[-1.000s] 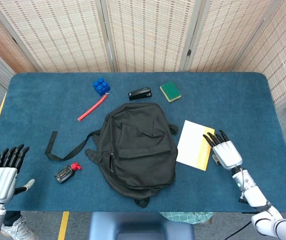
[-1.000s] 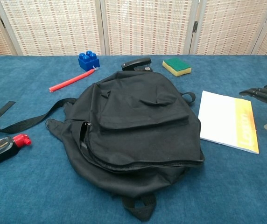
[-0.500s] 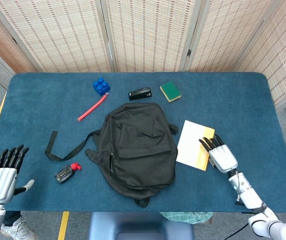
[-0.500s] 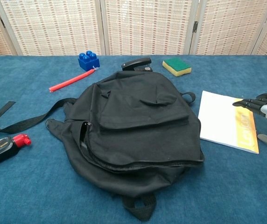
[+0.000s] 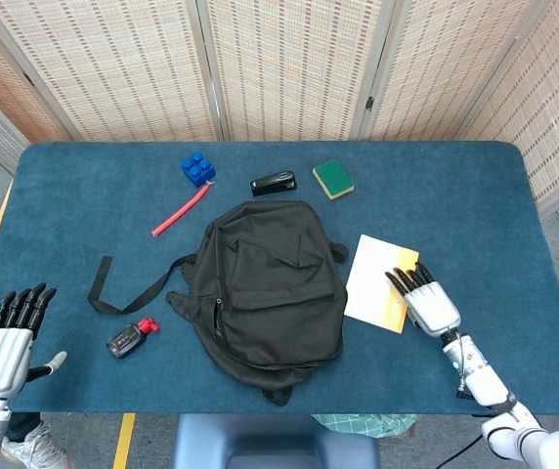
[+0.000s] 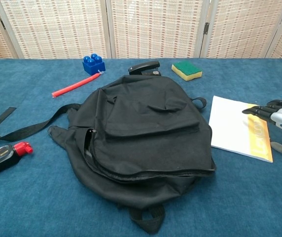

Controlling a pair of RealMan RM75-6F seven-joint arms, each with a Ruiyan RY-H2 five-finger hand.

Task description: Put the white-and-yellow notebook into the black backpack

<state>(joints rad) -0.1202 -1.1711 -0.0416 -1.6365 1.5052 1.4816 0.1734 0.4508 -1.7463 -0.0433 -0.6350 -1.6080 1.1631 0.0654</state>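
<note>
Since a second ago, the right hand [image 5: 426,302] has slid leftward along the table's near right side, so that its dark fingertips [image 6: 257,110] now reach over the yellow strip of the white-and-yellow notebook [image 5: 382,282]. Its fingers are stretched out flat and slightly apart, holding nothing; whether they actually touch the cover cannot be told. Nothing else has shifted.

Nearest the robot, at the lower left corner of the head view, the left hand [image 5: 4,343] hovers over the table's near left corner, fingers straight and close together, empty.

On the blue table [image 5: 475,186], the small dark bottle with a red cap [image 5: 129,336] lies near the front left, just beside the end of the backpack's loose strap [image 5: 113,291]. The black backpack [image 5: 268,286] lies flat in the middle of the table, its top handle toward the robot and a zipper opening visible along its left side in the chest view. The notebook rests flat on the cloth just to the right of the backpack, outside it, tilted a little, its yellow band on the side away from the bag.

Farther back lie a red pen [image 5: 180,212], a blue toy brick [image 5: 197,168] beside the pen's far end, a black stapler [image 5: 274,183] just behind the backpack, and a green-and-yellow sponge [image 5: 333,179] to its right.
</note>
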